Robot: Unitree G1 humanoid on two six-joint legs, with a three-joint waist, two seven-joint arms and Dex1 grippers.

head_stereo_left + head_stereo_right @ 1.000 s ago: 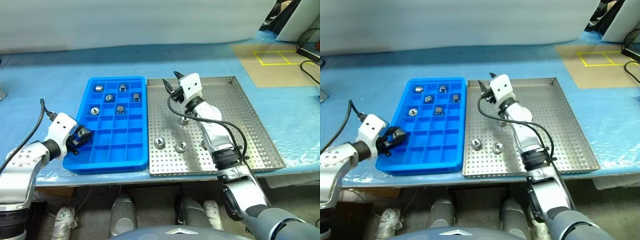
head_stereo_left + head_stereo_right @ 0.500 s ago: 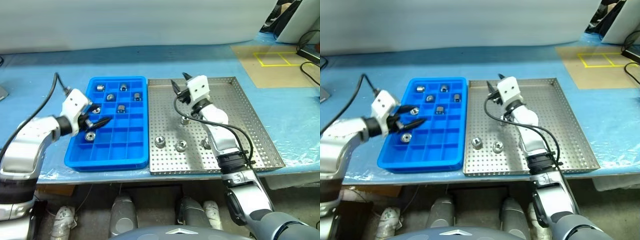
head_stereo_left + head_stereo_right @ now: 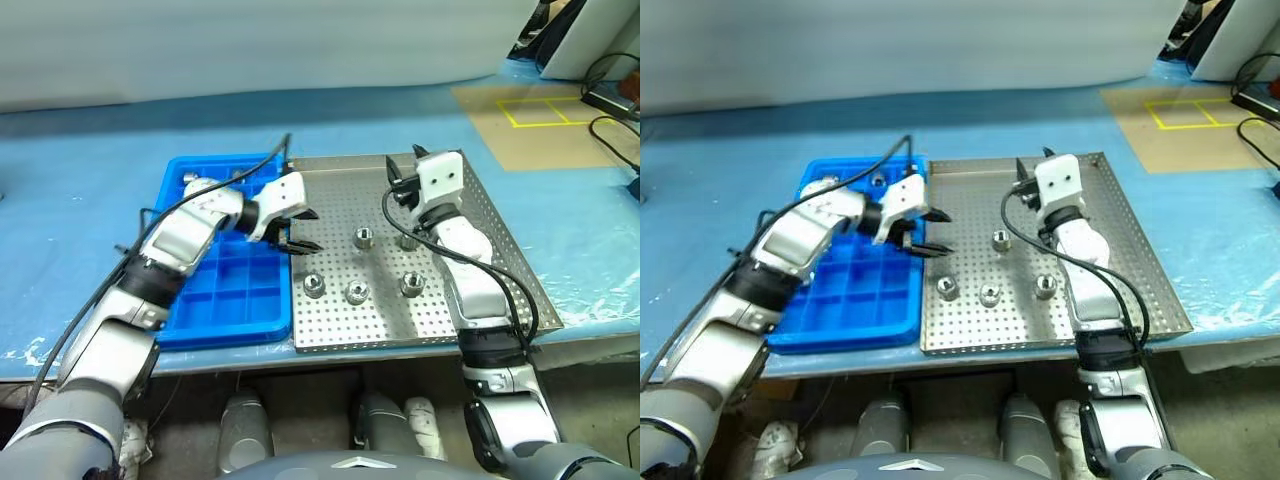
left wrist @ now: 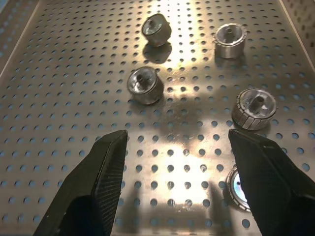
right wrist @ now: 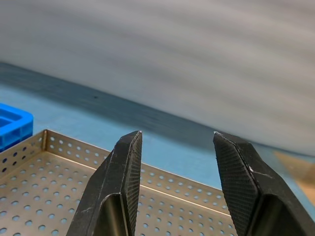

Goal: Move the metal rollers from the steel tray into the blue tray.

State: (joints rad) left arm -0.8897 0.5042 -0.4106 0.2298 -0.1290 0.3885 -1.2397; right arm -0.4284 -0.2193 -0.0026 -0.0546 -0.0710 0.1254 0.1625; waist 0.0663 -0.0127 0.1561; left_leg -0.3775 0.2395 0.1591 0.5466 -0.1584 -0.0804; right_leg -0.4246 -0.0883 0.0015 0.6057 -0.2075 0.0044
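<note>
Bright even light; glare on steel tray (image 4: 187, 162); background blurred.

Five shiny metal rollers (image 3: 362, 237) lie loose and apart on the perforated steel tray (image 3: 500, 260), most upright with centre holes showing. Just beside it, on its left, the gridded blue tray (image 3: 225, 300) holds more rollers at its far end.
</note>
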